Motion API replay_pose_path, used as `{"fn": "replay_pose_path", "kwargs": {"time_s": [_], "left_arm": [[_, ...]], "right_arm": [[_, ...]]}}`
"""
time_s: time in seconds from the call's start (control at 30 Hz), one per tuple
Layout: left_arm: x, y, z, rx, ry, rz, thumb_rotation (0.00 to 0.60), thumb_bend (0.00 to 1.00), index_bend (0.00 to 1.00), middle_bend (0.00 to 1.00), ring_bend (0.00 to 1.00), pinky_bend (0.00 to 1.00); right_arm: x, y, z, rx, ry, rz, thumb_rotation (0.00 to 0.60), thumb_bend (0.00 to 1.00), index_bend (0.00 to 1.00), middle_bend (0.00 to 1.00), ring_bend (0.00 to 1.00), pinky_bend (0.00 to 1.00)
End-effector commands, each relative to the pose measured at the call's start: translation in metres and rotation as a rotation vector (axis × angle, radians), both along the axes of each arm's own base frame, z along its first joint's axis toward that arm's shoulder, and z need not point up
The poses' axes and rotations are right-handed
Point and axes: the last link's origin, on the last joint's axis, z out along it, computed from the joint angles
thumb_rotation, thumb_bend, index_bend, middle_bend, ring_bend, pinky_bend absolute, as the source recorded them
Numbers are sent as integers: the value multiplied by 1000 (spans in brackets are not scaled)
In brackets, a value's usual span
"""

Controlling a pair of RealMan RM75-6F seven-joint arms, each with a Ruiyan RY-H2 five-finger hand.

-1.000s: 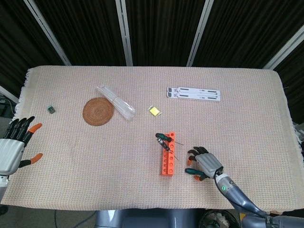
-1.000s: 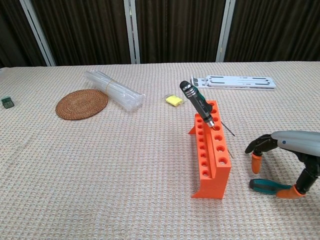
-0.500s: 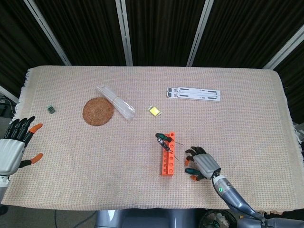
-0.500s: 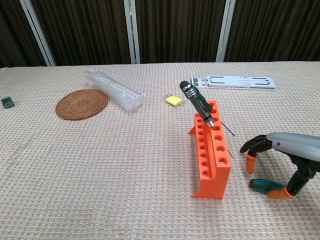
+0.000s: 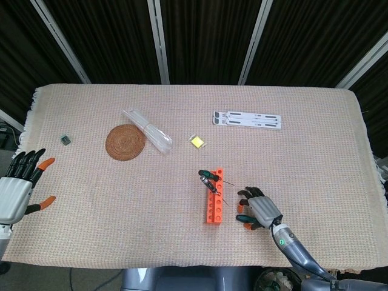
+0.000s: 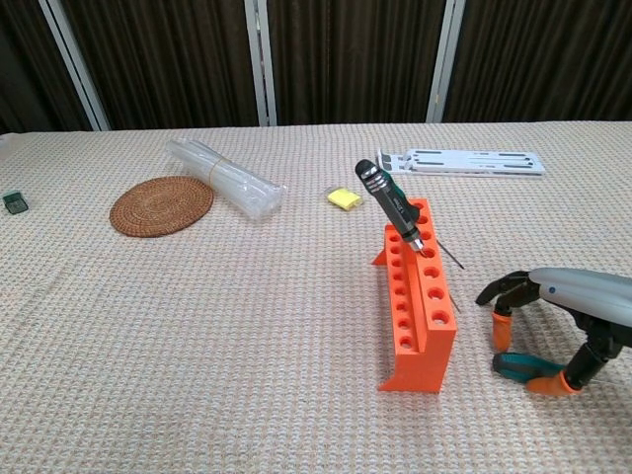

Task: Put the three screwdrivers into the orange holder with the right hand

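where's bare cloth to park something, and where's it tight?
Free: the wide stretch left of the orange plastic holder, below the round woven coaster; also right of the white flat bracket. Tight: between the holder and the right hand, where a teal-handled screwdriver lies.

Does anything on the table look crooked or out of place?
Yes: the screwdriver in the orange holder leans steeply to the left instead of standing upright. Another teal-handled screwdriver lies on the cloth under the right robot hand.
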Motion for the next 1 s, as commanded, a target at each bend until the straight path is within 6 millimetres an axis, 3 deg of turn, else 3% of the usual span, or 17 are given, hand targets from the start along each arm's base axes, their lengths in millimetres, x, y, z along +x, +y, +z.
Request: {"fn": "replay_pose_path", "kwargs": {"time_s": [0.03, 0.23, 0.43, 0.7, 1.0], "left_arm": [[0, 0, 0, 0, 0, 1, 600, 142, 158, 0, 0, 0], [2, 0, 0, 0, -2, -3, 600, 142, 158, 0, 0, 0], [2, 0, 1, 3, -2, -3, 600, 141, 158, 0, 0, 0], [1, -2, 3, 7, -3, 1, 600, 143, 157, 0, 0, 0], [5, -4, 3, 8, -2, -2, 600, 142, 156, 0, 0, 0]], "right_arm": [[-1, -1, 0, -4, -3, -3, 600, 260, 516, 154, 0, 0], [-1, -2, 0, -7, -15, -10, 600, 385, 567, 180, 0, 0], [3, -7, 9, -33, -59, -18, 600, 426, 584, 189, 0, 0], [19, -28, 61, -76, -285, -109, 600, 435, 592, 193, 0, 0], [29, -40, 102, -20, -531, -221, 600, 436, 599, 197, 0, 0]]}}
